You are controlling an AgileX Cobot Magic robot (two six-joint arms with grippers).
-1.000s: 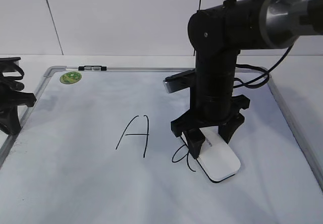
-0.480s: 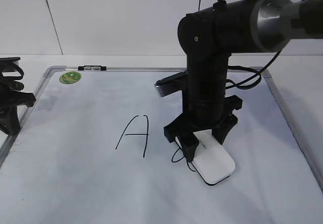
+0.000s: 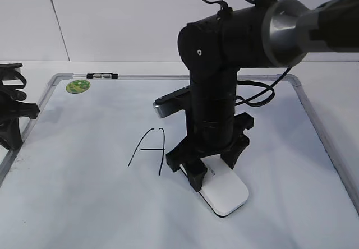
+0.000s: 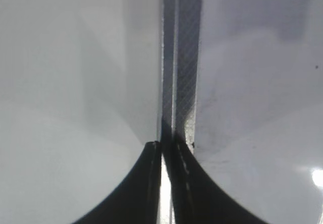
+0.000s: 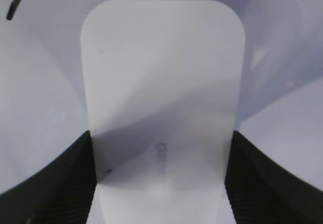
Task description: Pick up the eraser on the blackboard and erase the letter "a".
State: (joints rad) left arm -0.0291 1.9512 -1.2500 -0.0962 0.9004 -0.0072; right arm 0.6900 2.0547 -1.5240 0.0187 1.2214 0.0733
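a pale wall stands behind the blackboard point(image 3: 84, 193), which lies flat and fills most of my exterior view, with a green sticker point(image 3: 78, 86) and a small clip point(image 3: 102, 76) near its far left corner. i see the right gripper point(image 3: 212, 166) pointing down at the board, its jaws clamped on the two long sides of the eraser point(image 3: 225, 193), which sits flat on the board just right of the capital "A" point(image 3: 149, 149). in my right wrist view the eraser point(image 5: 161, 98) fills the gap between the black pads point(image 5: 55, 183), touching both. i cannot see the letter "a"; the eraser and gripper cover the spot beside the capital. the left gripper point(image 4: 165, 183) has its jaws pressed nearly together, holding nothing, above the board's left frame edge point(image 4: 181, 57).
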